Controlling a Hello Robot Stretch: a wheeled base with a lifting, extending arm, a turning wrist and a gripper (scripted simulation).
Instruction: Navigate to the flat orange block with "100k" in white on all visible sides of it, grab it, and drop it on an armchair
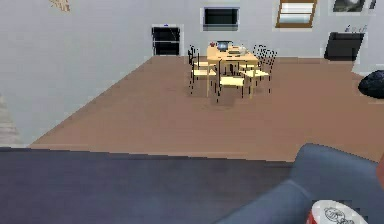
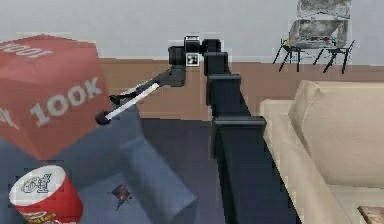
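Orange-red and boxy, the block (image 2: 50,95) with white "100K" on its faces sits at the arm side view's left, large and near the camera. Below and around it lies the blue-grey armchair (image 2: 150,165). Whether the block rests on the cushion or hangs clear of it cannot be told.

The dark arm (image 2: 235,130) rises from the bottom edge to a white marked square (image 2: 190,50). From there the end effector (image 2: 105,115) slants down to the left, its thin fingers (image 2: 135,97) ending at the block's lower right edge. How the fingers stand, and whether they hold the block, cannot be told.

A red and white can (image 2: 45,195) stands at the lower left, just under the block. A small dark thing (image 2: 122,193) lies on the armchair beside it. To the right of the arm is a beige sofa (image 2: 330,140), and a chair (image 2: 320,35) stands by the far wall.

In the forward view the armchair (image 1: 330,175) curves across the lower right, with the can (image 1: 335,212) at the bottom edge. Across the brown wood floor (image 1: 180,110) stands a wooden surface (image 1: 228,52) ringed by chairs (image 1: 232,82). A dark screen (image 1: 220,17) hangs on the wall behind.
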